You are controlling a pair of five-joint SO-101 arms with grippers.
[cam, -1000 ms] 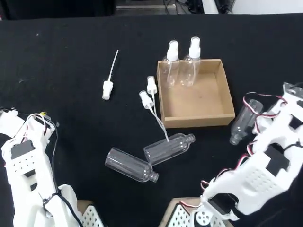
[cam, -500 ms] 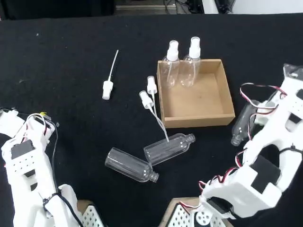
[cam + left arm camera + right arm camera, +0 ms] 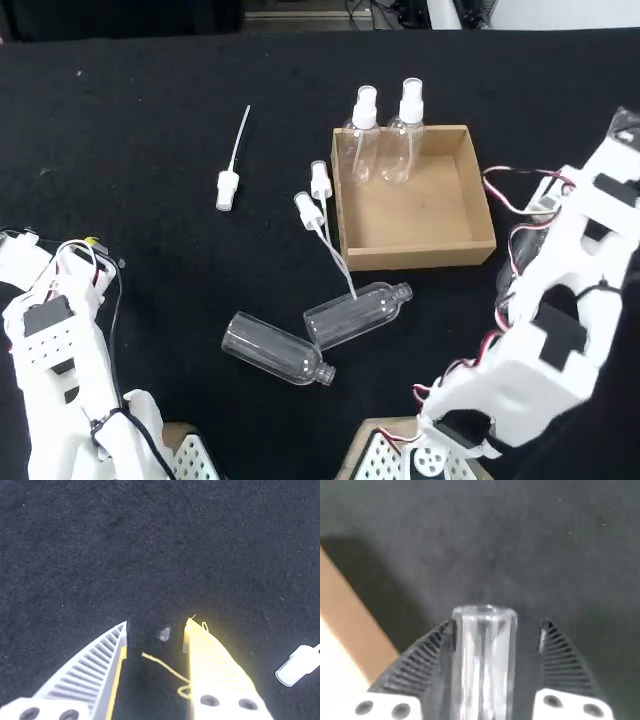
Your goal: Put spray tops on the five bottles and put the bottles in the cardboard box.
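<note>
Left gripper [image 3: 155, 630]: jaws parted, holding nothing, over fuzzy black cloth [image 3: 150, 540]. A long-tubed white spray top [image 3: 228, 188] lies loose. Two more tops [image 3: 320, 180] sit at 9 o'clock of the cardboard box [image 3: 470, 215]. Two clear uncapped bottles [image 3: 278, 349] lie at its 7 o'clock. Two capped bottles [image 3: 361, 140] stand inside at 12. Right gripper [image 3: 497, 625], at the box's 4 o'clock: jaws wide around the fifth bottle [image 3: 484, 650], one finger touching it.

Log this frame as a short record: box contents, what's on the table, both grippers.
in box: two capped bottles, upright at the far wall of the cardboard box
on table: two uncapped bottles lying down; three loose spray tops
right gripper: open, around the fifth bottle, beside the box
left gripper: open, over bare cloth
</note>
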